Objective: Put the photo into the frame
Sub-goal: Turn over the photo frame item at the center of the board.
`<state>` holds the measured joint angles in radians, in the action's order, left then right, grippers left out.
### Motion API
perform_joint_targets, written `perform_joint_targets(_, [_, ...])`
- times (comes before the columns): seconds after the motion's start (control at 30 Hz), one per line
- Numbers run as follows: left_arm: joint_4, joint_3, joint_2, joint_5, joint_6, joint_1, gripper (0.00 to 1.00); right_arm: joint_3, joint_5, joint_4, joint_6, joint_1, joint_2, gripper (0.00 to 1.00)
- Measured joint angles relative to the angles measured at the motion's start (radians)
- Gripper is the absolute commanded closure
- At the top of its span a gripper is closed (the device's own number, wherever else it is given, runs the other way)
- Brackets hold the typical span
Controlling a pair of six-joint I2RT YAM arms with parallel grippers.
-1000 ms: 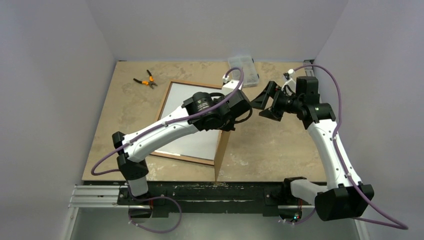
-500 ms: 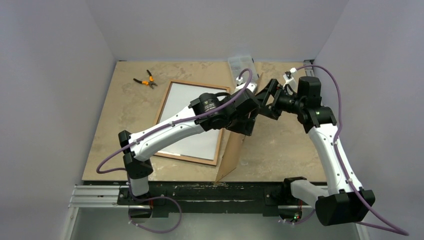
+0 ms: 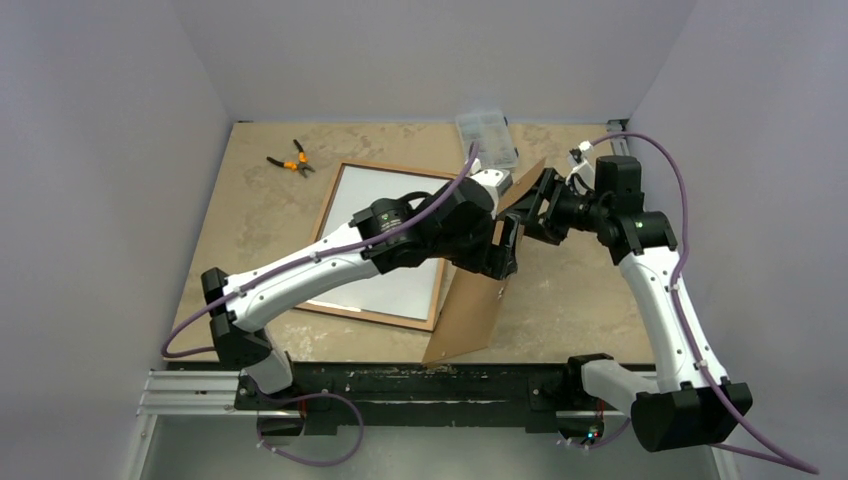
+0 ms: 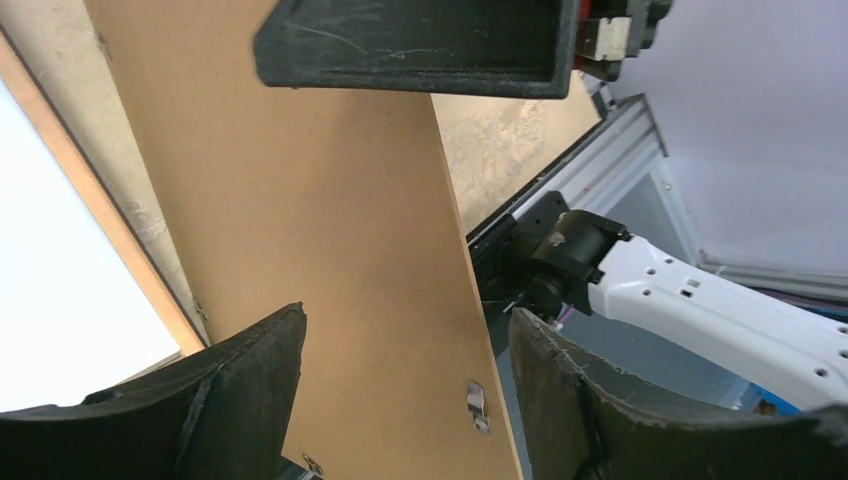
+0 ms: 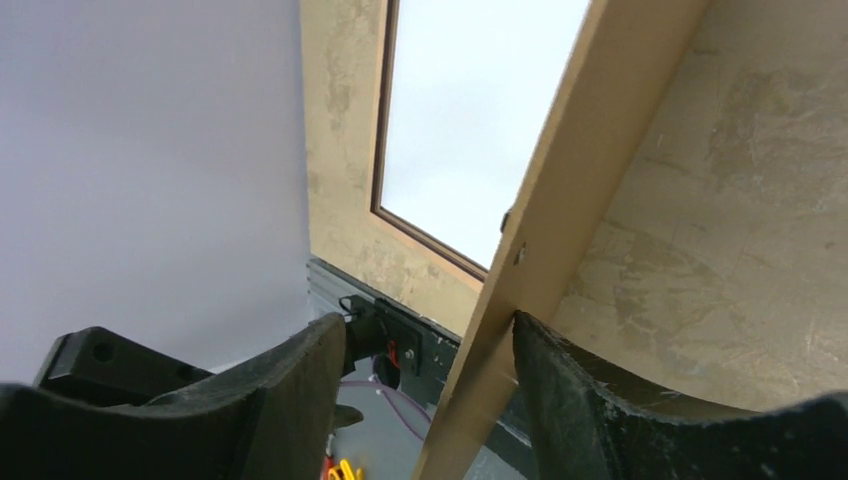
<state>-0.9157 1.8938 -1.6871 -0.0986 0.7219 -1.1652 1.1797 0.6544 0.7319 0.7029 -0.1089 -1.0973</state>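
The frame (image 3: 331,205) lies flat on the table with its wood-brown face up. Inside it lies the photo (image 3: 385,235), showing its white reverse. To the frame's right a plain brown board (image 3: 478,305) stands on its long left edge and leans right. My left gripper (image 3: 508,248) is open beside the board's face (image 4: 330,230), gripping nothing. My right gripper (image 3: 535,205) is open around the board's top edge (image 5: 560,230). One of its fingers (image 5: 600,400) touches the board; the other stands apart. In the left wrist view my left gripper (image 4: 405,320) shows wide jaws.
Orange-handled pliers (image 3: 290,160) lie at the back left. A clear plastic box (image 3: 487,135) sits at the back centre. The table's front edge and metal rail (image 3: 400,380) run just below the board's near end. Grey walls close in both sides.
My left gripper has opened and let go of the board. The board has tipped from upright to leaning right. My right gripper has moved onto the board's top edge and narrowed.
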Motion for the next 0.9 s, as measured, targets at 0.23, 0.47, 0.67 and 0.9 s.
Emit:
perform_joint_targets(0.23, [0.152,-0.217,0.198,0.028,0.038,0.055,0.26,0.025,-0.036,0.077,-0.042,-0.033,-0.004,0.48])
perform_joint_targets(0.47, [0.167,-0.373,0.336,-0.014,0.101,0.166,0.26,0.049,-0.091,0.133,-0.08,-0.081,-0.023,0.93])
perform_joint_targets(0.67, [0.051,-0.455,0.352,-0.107,0.113,0.248,0.26,0.096,-0.207,0.245,-0.13,-0.081,-0.072,1.0])
perform_joint_targets(0.9, [-0.13,-0.547,0.366,-0.262,0.114,0.34,0.27,0.275,-0.283,0.351,-0.201,-0.088,-0.118,1.0])
